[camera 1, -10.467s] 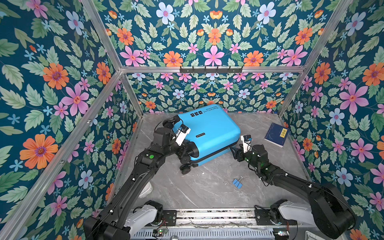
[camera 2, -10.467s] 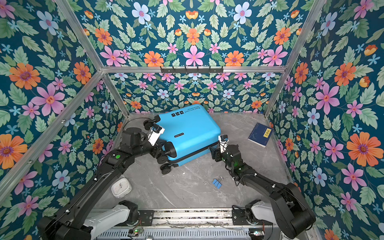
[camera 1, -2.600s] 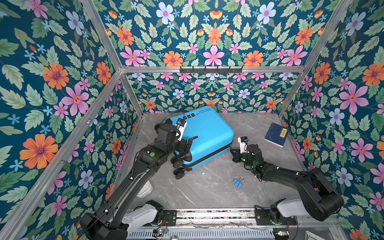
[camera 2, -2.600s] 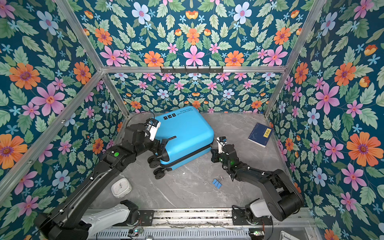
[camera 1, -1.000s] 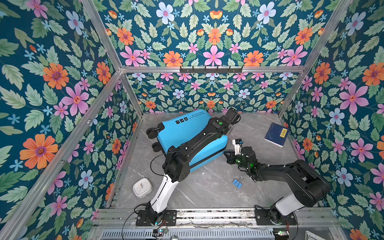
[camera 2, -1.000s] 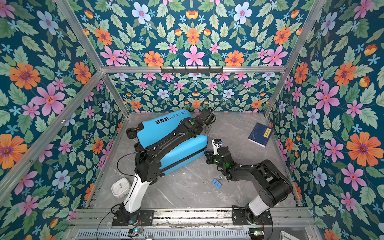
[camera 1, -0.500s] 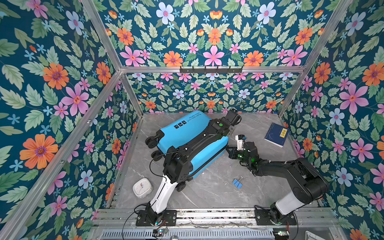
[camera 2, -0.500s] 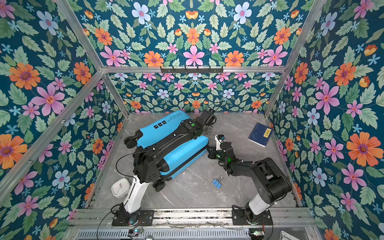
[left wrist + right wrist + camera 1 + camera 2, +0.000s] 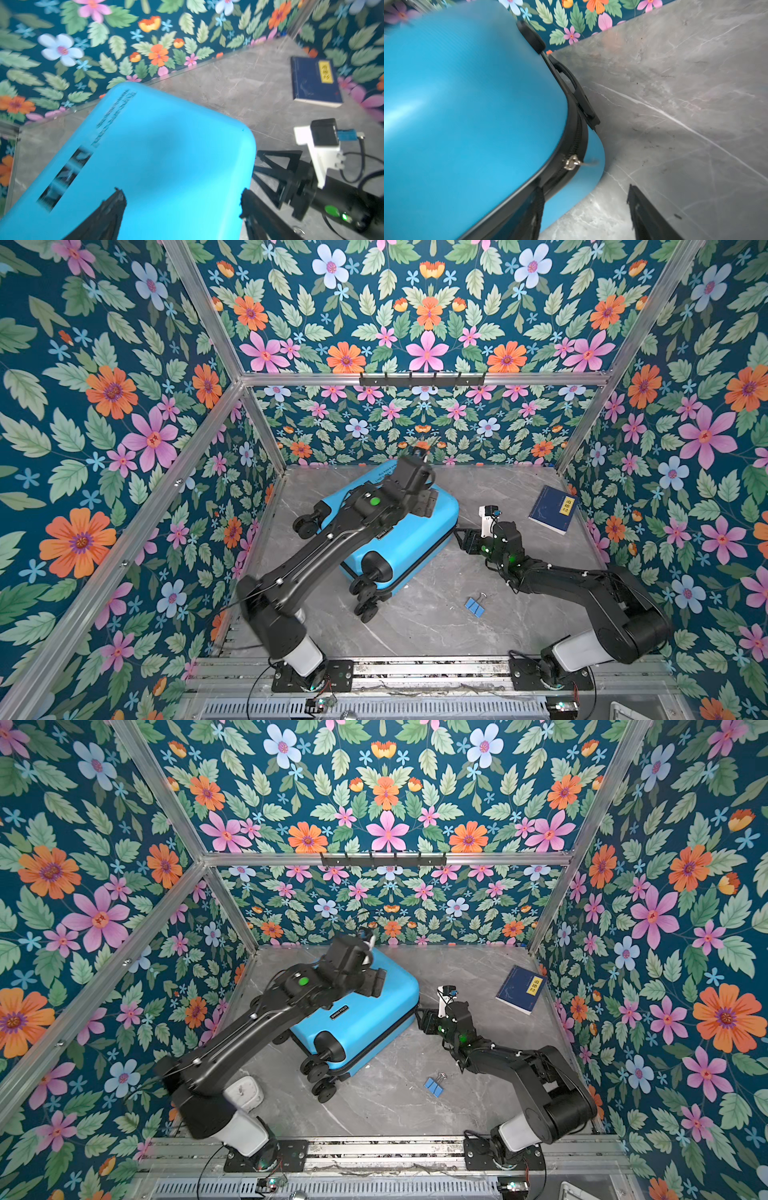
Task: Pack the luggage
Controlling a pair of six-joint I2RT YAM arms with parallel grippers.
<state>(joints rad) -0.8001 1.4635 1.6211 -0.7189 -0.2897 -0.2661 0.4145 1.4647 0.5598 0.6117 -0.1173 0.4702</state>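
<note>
Front of the table (image 9: 415, 639) first: a blue clip (image 9: 474, 607) lies loose on the marble, and in a top view a small white thing (image 9: 246, 1092) sits by the left arm's base. Neither one is in the case!

Just behind them the black wheels (image 9: 365, 601) point our way. The luggage (image 9: 399, 547) lies flat on one shell, left of centre and skewed, its far corner near the back wall. Both shells are together in both top views, so nothing of the inside shows.

On to the right gripper (image 9: 462, 540). It sits low at the case's right corner, just beside the seam, jaws apart and empty. Its wrist view has one finger in front of the seam and the other over bare marble. The zip pull (image 9: 572, 162) hangs at that corner, ungripped, and I can't tell how much of the track is done up. The handle (image 9: 566, 76) is further along that edge.

Beyond that, the left gripper (image 9: 181, 196) hovers over the top shell near the far right corner. Its jaws are spread too, holding nothing, with only blue shell under them.

Furthest right, a book (image 9: 554, 509) lies well apart from the case, near the wall.

My read is an early stage. The case is closed, neither gripper has hold of anything, and the loose items are all outside. If those are the cargo, the zip has to run, the lid has to lift, and then every item goes in
</note>
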